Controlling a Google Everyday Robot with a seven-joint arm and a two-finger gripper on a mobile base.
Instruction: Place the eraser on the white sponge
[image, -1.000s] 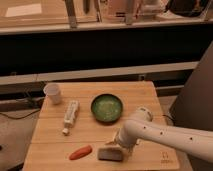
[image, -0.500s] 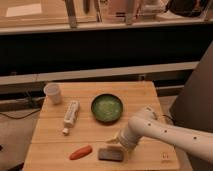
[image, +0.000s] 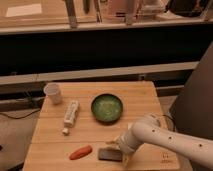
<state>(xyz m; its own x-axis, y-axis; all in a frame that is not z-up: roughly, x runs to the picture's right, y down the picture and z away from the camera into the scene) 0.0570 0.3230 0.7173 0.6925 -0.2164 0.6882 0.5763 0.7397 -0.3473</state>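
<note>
Camera view: a wooden tabletop with a green bowl at its middle. Below the bowl, slightly right, the robot's claw sits low behind its white wrist; we cannot tell how open it is or what it holds. Over the last second the arm edged rightward, yet the eraser lies unmoved below the bowl. A sliver of the white sponge shows just bowlward of it, so we judge the placing not done. We find no legible writing.
</note>
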